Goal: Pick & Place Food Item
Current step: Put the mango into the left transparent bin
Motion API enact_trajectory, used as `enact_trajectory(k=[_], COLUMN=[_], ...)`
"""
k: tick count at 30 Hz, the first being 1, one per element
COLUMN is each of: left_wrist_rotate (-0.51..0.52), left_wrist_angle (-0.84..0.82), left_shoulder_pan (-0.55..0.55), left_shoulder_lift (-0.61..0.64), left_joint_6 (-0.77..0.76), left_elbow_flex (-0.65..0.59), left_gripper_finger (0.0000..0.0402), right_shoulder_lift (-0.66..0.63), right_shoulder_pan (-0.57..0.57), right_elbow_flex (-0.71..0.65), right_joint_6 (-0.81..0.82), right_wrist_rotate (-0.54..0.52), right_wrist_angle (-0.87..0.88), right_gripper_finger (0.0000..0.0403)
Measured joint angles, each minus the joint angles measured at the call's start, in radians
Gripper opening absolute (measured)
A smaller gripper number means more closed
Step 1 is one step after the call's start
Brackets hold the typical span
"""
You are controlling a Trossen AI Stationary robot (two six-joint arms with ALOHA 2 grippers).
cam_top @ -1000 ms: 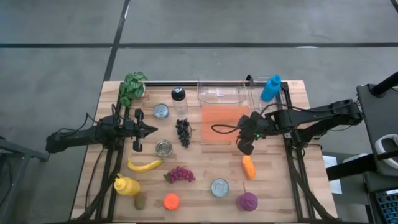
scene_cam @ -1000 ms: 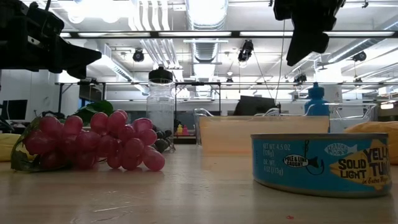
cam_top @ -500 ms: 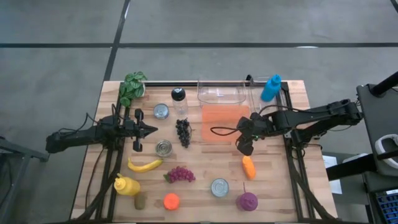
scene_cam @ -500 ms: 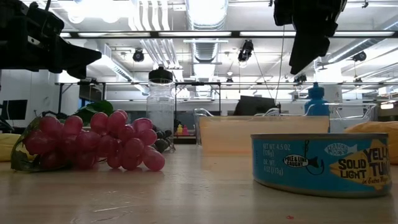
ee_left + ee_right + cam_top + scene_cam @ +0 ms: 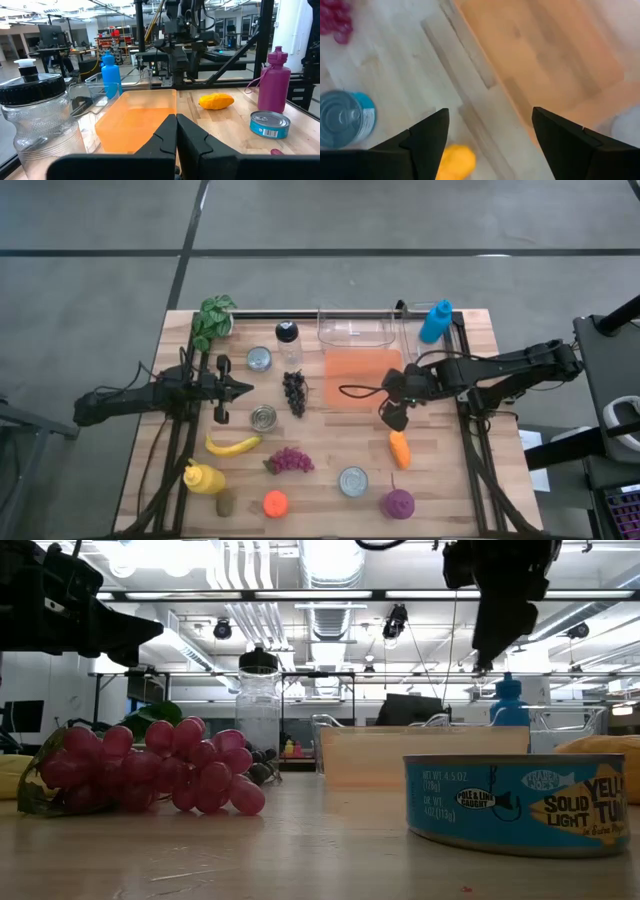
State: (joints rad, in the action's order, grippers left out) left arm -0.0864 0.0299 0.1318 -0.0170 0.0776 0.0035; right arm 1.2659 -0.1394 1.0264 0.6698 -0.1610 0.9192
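Note:
An orange food item (image 5: pixel 399 448) lies on the wooden table right of centre, also seen in the right wrist view (image 5: pixel 455 160) and the left wrist view (image 5: pixel 216 101). My right gripper (image 5: pixel 390 417) hangs open above the table, pointing steeply down. It is just off the near right corner of the orange tray (image 5: pixel 362 377), with the food item a little nearer the table's front edge. Between its fingers (image 5: pixel 490 125) I see the food item, bare table and the tray's edge. My left gripper (image 5: pixel 245 389) waits shut and level at the table's left (image 5: pixel 176 120).
A tuna can (image 5: pixel 353 481), red grapes (image 5: pixel 289 461), a purple bottle (image 5: pixel 397 504), a banana (image 5: pixel 232 445), dark grapes (image 5: pixel 294 392), two small cans (image 5: pixel 262 417), a jar (image 5: pixel 288 340), a clear bin (image 5: pixel 356 327) and a blue bottle (image 5: pixel 435 321) stand around.
My right gripper has stayed above the tray's near right corner, tipped a little more steeply downward, and its fingers have spread apart. Nothing on the table has moved.

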Motion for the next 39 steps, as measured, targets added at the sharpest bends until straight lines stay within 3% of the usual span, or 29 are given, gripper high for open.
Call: enact_trajectory(k=[12, 16, 39], left_wrist_rotate=[0.0, 0.0, 0.0], left_wrist_angle=[0.0, 0.0, 0.0], left_shoulder_pan=[0.0, 0.0, 0.0], left_shoulder_lift=[0.0, 0.0, 0.0], left_joint_6=[0.0, 0.0, 0.0], left_elbow_flex=[0.0, 0.0, 0.0], left_gripper_finger=[0.0006, 0.0006, 0.0006], right_shoulder_lift=[0.007, 0.016, 0.274], right_shoulder_pan=[0.0, -0.001, -0.117], right_elbow_flex=[-0.04, -0.052, -0.064], right_joint_6=[0.276, 0.357, 0.58], right_wrist_rotate=[0.078, 0.141, 0.219], right_wrist_angle=[0.079, 0.074, 0.055], right_gripper_finger=[0.0325, 0.0322, 0.0287])
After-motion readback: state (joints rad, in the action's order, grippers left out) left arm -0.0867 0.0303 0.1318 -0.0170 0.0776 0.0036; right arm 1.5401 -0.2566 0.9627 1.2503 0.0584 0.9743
